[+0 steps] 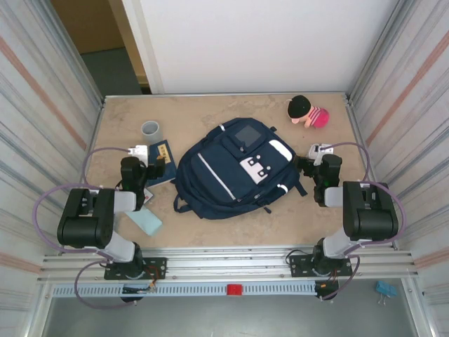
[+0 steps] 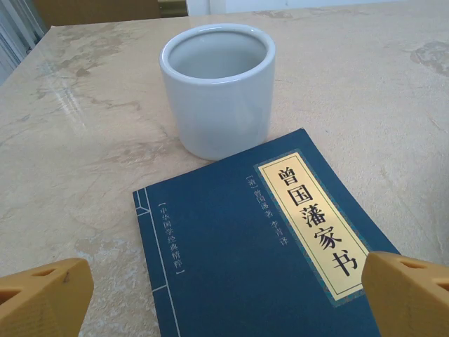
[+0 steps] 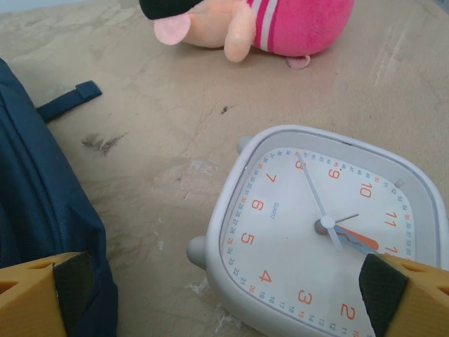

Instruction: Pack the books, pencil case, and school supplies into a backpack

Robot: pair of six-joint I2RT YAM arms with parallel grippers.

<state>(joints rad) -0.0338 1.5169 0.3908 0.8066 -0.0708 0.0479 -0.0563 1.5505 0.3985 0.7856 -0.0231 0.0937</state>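
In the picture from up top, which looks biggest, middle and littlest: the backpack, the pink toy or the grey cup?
1. backpack: by far the largest.
2. pink plush toy: much smaller than the backpack, and clearly wider than the cup.
3. grey cup: the smallest.

Counts, top view:
- 1 backpack (image 1: 235,168), centre of the table (image 1: 210,116).
- 1 book (image 2: 231,267), at 9 o'clock from the backpack.
- 1 grey cup (image 1: 151,130), at 10 o'clock.
- 1 pencil case (image 1: 146,220), at 8 o'clock.
- 1 plush toy (image 1: 309,112), at 2 o'clock.
- 1 alarm clock (image 3: 323,232). On the right wrist view the plush is at its 12 o'clock and the backpack at its 9 o'clock.
- 2 tools: left tool (image 2: 224,302), right tool (image 3: 224,302).
- At least 7 loose items total, counting a small white one by the book.
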